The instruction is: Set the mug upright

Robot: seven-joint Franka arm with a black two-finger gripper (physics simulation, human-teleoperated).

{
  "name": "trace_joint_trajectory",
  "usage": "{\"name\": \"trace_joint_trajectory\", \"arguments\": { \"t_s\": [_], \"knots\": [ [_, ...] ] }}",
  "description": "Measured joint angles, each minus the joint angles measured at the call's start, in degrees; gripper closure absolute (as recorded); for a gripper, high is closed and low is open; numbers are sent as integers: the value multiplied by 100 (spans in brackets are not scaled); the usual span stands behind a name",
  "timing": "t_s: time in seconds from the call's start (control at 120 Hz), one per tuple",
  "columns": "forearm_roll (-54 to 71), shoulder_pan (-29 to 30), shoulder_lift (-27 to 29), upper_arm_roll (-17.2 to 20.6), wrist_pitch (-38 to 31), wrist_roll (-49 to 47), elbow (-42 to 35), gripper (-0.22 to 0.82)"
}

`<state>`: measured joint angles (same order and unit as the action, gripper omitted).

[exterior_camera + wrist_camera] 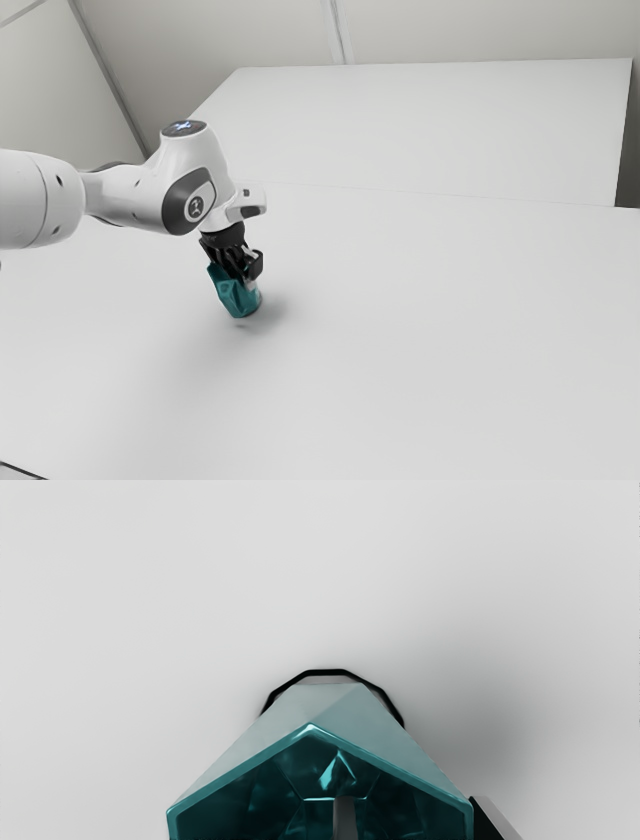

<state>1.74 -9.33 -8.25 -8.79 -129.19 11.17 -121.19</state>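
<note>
Left of centre in the exterior view, the glossy teal faceted mug (pixel 235 296) leaned, mouth up towards the black gripper (pixel 241 272); whether that was clenched or released, I couldn't tell. Standing the mug called for a sure hold, a slow turn squaring its base to the smooth white table (pixel 400 340), and gentle seating; letting go while tilted risked a topple.

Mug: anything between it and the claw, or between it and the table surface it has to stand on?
Nothing visible either way. The claw is right at the mug's open end, with no other object between. The mug leans just over the table, and no other object shows beneath or beside it.
</note>
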Motion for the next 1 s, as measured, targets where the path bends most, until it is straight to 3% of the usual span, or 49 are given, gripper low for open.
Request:
{"name": "trace_joint_trajectory", "arguments": {
  "t_s": [0.233, 0.533, 0.725, 0.908, 1.0],
  "knots": [
    [8, 2, 140, 0, 19, 8, 12, 41],
    [8, -109, 796, 0, 311, 0, 194, 34],
    [-170, -104, 531, 37, 1215, -20, 1576, 14],
    [-316, 628, -274, 221, 2811, -131, 3769, 6],
    [-323, 661, -582, 270, 3470, -211, 4235, 4]
  ]
}}
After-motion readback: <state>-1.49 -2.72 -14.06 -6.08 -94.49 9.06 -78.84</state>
